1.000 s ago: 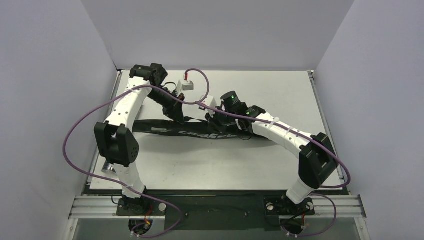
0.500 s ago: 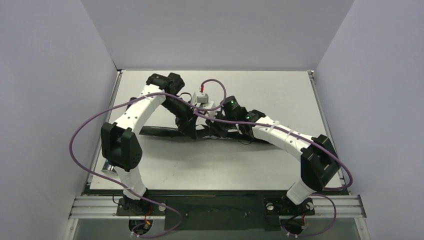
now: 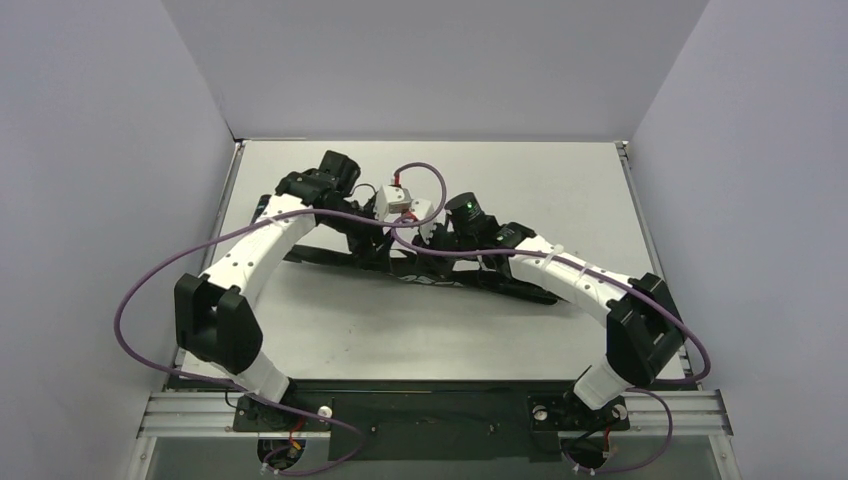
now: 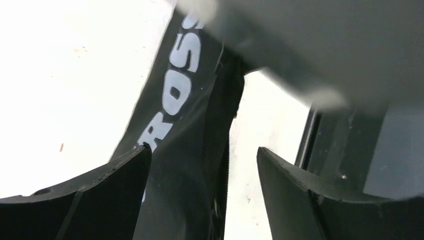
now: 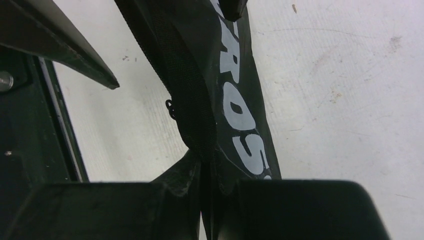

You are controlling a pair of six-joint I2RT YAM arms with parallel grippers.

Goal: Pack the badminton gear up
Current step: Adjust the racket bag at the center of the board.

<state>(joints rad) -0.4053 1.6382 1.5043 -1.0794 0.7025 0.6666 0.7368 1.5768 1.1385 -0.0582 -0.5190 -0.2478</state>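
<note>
Black racket bag (image 3: 455,282) pinched in the closed right gripper (image 5: 217,197), left gripper (image 4: 202,150) spread wide over it.

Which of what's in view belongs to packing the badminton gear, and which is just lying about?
Belongs to the job:
- racket bag
- right end effector, shut on the bag
- left end effector, open over the bag

Not part of it:
- table
- purple cables

Looks down from above and behind onto the whole table (image 3: 590,190); sits close at each wrist, sharing the racket bag (image 4: 180,150) lettering.
</note>
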